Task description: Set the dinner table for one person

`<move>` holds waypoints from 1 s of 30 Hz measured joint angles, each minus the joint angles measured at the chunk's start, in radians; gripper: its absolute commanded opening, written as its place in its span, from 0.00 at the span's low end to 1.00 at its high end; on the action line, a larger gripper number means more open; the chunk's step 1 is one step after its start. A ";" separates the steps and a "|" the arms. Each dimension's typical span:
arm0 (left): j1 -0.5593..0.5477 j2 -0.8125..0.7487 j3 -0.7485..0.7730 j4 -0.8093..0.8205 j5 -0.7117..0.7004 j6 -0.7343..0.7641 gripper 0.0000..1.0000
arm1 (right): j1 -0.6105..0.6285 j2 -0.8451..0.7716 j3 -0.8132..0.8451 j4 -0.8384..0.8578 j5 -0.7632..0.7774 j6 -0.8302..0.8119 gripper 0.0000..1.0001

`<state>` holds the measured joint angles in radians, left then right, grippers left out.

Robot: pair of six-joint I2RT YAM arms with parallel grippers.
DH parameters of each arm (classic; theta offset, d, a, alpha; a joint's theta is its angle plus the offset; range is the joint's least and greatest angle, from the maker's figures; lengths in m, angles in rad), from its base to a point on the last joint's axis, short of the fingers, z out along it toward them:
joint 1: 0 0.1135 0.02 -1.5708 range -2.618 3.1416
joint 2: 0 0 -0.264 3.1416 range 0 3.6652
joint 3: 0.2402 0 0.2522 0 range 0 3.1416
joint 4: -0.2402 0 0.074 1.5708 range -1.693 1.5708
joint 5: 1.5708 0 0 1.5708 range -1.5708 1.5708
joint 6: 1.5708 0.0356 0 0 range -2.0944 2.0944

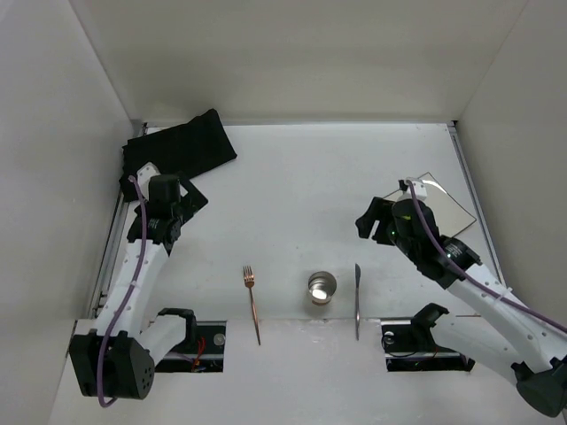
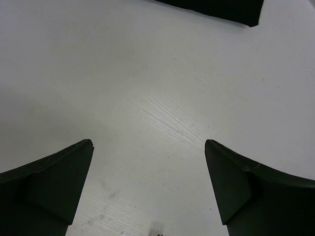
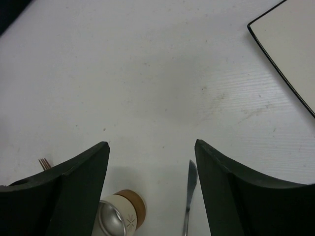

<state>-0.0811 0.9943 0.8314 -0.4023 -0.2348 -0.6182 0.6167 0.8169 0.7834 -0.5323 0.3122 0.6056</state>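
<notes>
The white dinner table (image 1: 292, 186) bears a black cloth placemat (image 1: 182, 146) at the far left and a square white plate (image 1: 447, 208) at the right. A copper fork (image 1: 252, 301), a cup (image 1: 322, 287) and a knife (image 1: 357, 301) lie near the front edge. My left gripper (image 1: 195, 197) is open and empty just in front of the placemat. My right gripper (image 1: 368, 221) is open and empty, left of the plate and above the knife. In the right wrist view my gripper (image 3: 151, 147) frames the cup (image 3: 120, 216) and knife (image 3: 189, 196); the plate (image 3: 290, 44) is at the top right.
White walls enclose the table, with metal rails (image 1: 469, 186) along its sides. In the left wrist view my open gripper (image 2: 147, 147) is over bare tabletop (image 2: 157, 98), with the placemat's corner (image 2: 221, 7) at the top edge. Fork tines (image 3: 44, 162) show beside my right gripper's left finger.
</notes>
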 measured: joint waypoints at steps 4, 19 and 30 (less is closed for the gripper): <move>0.032 0.087 0.014 -0.003 -0.006 0.001 1.00 | 0.003 0.022 0.003 -0.002 -0.007 -0.001 0.43; 0.065 0.271 0.126 0.079 -0.072 -0.039 0.20 | 0.013 0.056 0.018 -0.006 -0.067 0.002 0.13; 0.264 0.402 0.049 0.456 0.055 -0.174 0.32 | 0.040 0.043 0.011 0.003 -0.092 0.023 0.52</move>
<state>0.1829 1.3968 0.8806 0.0540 -0.1795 -0.7921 0.6563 0.8600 0.7940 -0.5293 0.2207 0.6281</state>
